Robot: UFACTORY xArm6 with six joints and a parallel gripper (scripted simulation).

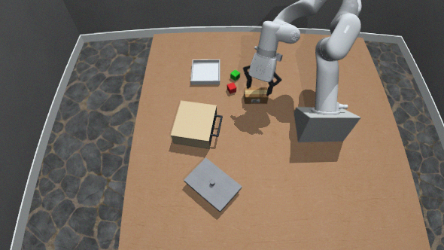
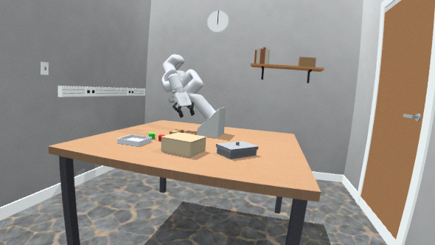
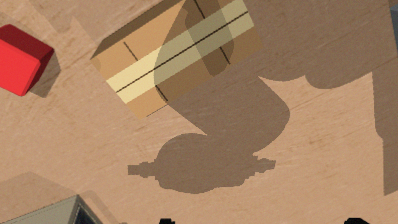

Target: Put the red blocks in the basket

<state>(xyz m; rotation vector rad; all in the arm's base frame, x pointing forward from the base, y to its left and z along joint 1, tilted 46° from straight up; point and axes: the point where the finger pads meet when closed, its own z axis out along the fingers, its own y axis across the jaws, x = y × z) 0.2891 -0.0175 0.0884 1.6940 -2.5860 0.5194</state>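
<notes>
Red block (image 1: 232, 87) is seen lying on the wooden table (image 1: 339, 196), just beside a green block (image 1: 235, 74) and near the shallow white basket (image 1: 205, 61), which is seen with nothing in it. A taped cardboard box (image 1: 256, 95) is found just to the other side of the red block. The gripper (image 1: 260, 83) is held above that box with its jaws spread wide and nothing between them; in the exterior view it is seen well clear of the table. The light wooden cabinet (image 1: 193, 120) is placed nearer the middle, its dark drawer handle (image 1: 217, 126) turned toward the arm's grey pedestal (image 1: 350, 129). The metal box (image 1: 212, 184) is set farther along, its knobbed lid (image 2: 237, 146) seated on it.
</notes>
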